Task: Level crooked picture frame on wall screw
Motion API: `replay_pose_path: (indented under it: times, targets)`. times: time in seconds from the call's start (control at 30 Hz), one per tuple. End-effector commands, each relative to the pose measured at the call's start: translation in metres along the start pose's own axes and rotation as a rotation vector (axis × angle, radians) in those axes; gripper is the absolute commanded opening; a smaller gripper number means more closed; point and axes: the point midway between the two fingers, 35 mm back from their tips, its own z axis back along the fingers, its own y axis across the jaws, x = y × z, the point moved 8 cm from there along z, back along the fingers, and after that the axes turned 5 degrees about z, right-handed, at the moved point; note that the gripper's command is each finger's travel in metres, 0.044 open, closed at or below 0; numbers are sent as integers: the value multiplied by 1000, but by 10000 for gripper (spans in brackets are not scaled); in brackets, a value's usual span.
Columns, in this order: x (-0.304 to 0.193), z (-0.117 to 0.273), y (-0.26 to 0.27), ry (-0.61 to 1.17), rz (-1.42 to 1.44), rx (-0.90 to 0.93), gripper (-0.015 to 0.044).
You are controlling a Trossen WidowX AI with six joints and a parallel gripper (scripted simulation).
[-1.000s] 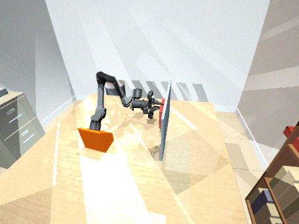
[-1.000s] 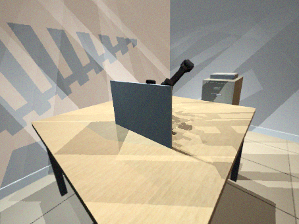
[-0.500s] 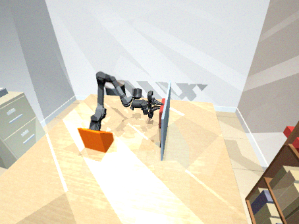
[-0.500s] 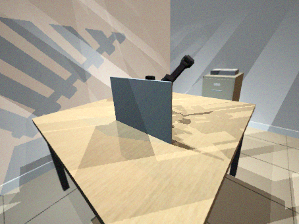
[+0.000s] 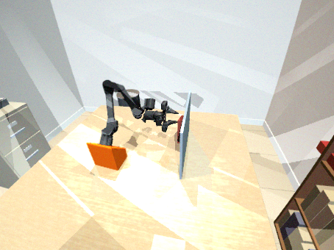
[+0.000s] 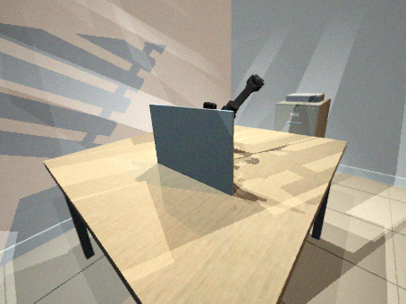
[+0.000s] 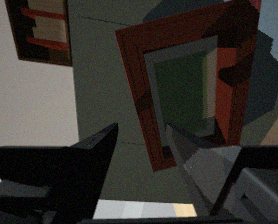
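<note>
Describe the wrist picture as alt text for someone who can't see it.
A reddish-brown picture frame around a dark green picture hangs tilted on a grey-green panel. The open end effector reaches in from below, one fingertip overlapping the frame's lower part in view. A shelf shows at upper left.
</note>
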Motion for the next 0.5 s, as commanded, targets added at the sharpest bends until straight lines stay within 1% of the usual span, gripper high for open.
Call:
replay_pose_path:
  times: [0.0,0.1,0.17,0.27,0.3,0.47]
  targets:
    - [-2,34,-2,0,148,0,260]
    - [1,63,-7,-2,293,-2,260]
    - [3,75,-10,-3,357,-3,260]
    - [4,76,-10,-3,365,-3,260]
    - [1,70,-8,3,320,-1,260]
    - [-14,99,3,2,332,2,260]
